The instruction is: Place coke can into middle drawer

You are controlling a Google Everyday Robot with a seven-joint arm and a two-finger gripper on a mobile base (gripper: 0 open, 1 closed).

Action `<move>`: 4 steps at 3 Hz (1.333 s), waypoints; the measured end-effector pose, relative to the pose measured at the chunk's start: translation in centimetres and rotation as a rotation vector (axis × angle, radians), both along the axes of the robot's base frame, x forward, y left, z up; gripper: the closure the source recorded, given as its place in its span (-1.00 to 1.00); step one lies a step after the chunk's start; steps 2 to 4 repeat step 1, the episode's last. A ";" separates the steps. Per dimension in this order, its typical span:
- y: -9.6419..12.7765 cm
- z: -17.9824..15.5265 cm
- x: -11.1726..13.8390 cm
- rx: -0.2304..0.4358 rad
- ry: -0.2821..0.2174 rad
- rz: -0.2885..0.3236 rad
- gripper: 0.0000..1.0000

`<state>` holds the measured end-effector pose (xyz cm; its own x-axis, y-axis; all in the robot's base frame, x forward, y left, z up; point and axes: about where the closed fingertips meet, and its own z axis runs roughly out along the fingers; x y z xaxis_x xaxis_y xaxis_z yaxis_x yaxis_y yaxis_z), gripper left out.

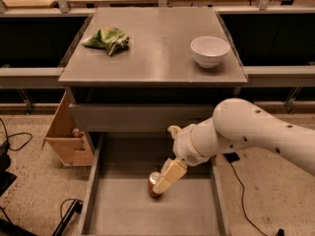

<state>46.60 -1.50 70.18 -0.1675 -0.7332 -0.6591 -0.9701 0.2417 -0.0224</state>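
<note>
Coke can (153, 187), where is it?

Inside the middle drawer (147, 216), which is pulled out. Can is upright or close to it, near the middle of the grey floor, apart from both side walls. Its base touches the floor.

Pincer (165, 178)?

Down in the drawer, open by the coke can. One cream finger (170, 175) crosses the can's right side and hides part of it; silver top and red body show on the left.

Arm?

White arm (246, 132) reaches in from the right, over the drawer's right wall, below the cabinet front.

Worktop (157, 58)?

Grey cabinet top. Green snack bag (108, 38) at back left, crumpled. White bowl (210, 50) at right, upright. Well apart from each other.

Anything else?

Open brown box (66, 132) on the floor just left of the cabinet, something small inside, cannot tell what. Black cables (10, 141) on the speckled floor at far left.
</note>
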 end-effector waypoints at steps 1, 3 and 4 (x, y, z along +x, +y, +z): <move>0.6 4.7 -1.2 -0.125 -0.070 -0.056 -1.00; 0.6 4.7 -1.2 -0.125 -0.070 -0.056 -1.00; 0.6 4.7 -1.2 -0.125 -0.070 -0.056 -1.00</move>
